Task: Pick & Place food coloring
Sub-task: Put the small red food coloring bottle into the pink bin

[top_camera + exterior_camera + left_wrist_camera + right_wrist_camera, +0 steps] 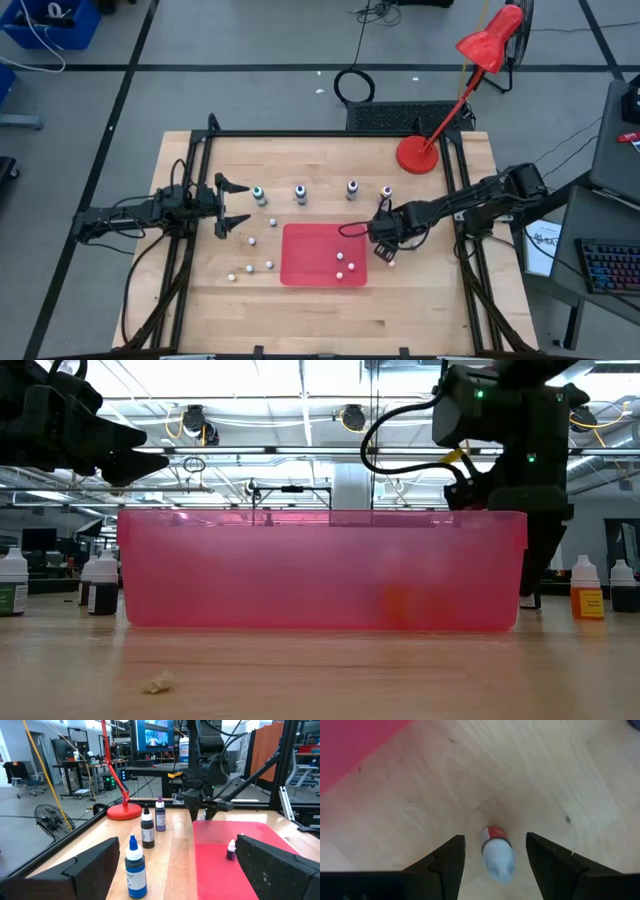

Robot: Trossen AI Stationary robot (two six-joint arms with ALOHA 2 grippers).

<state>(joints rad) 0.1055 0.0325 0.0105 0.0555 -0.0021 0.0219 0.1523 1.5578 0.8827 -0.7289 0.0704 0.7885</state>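
Note:
A tiny food coloring bottle point(497, 854), white with a red band, sits on the wooden table just right of the red tray point(310, 250). My right gripper point(495, 841) points down over it, open, with a finger on either side and a gap to each. In the high view this gripper point(385, 248) is at the tray's right edge. A row of larger dropper bottles point(300, 193) stands upright behind the tray. Small bottles lie on the tray point(340, 256) and on the table left of it point(250, 240). My left gripper point(232, 206) waits open at the left.
A red desk lamp's base point(418, 155) stands at the far right corner. The blue-topped bottle point(135, 867) of the row stands close in front of my left gripper. The tray's translucent pink wall point(320, 570) hides the table's middle in the low view.

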